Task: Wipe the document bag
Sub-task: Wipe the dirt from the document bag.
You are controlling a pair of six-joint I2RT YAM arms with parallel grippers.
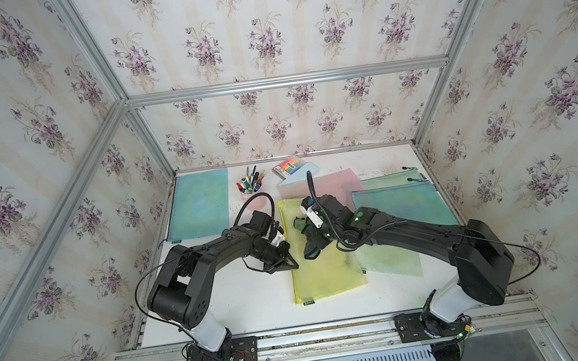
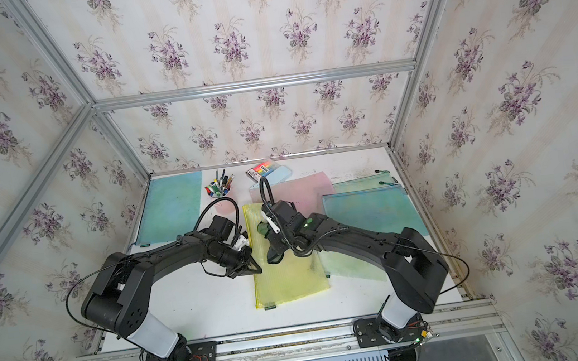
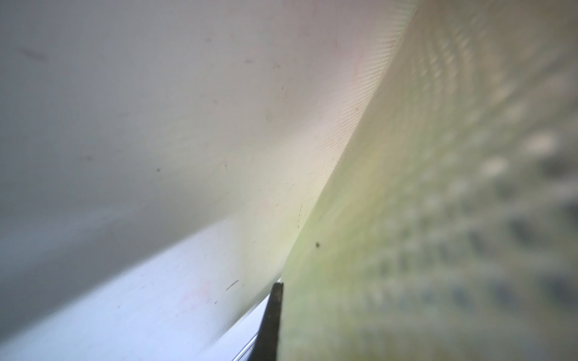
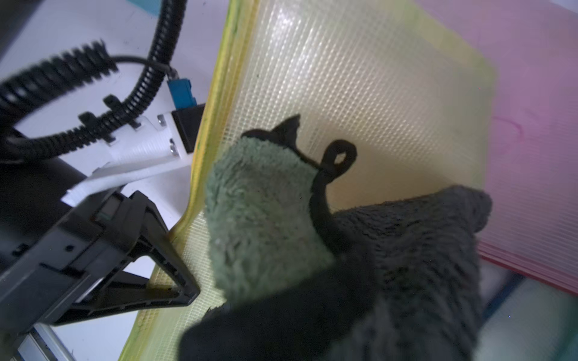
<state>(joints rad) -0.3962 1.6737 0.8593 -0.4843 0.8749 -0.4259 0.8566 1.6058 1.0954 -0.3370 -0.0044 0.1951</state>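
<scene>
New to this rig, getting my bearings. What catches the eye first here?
The yellow document bag at mid-table, with both arms meeting over it. The right gripper holds a green-and-dark cloth on it, while the left gripper is shut on its left edge.

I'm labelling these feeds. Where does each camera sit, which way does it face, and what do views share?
Top views: high above the base rail, facing down and forward over the table; both whole arms show.
Left wrist: on the left arm, skimming the table beside the yellow bag; one fingertip shows.
Right wrist: on the right arm, facing the green cloth on the bag; the left gripper shows.
Shared: every view shows the yellow bag.
</scene>
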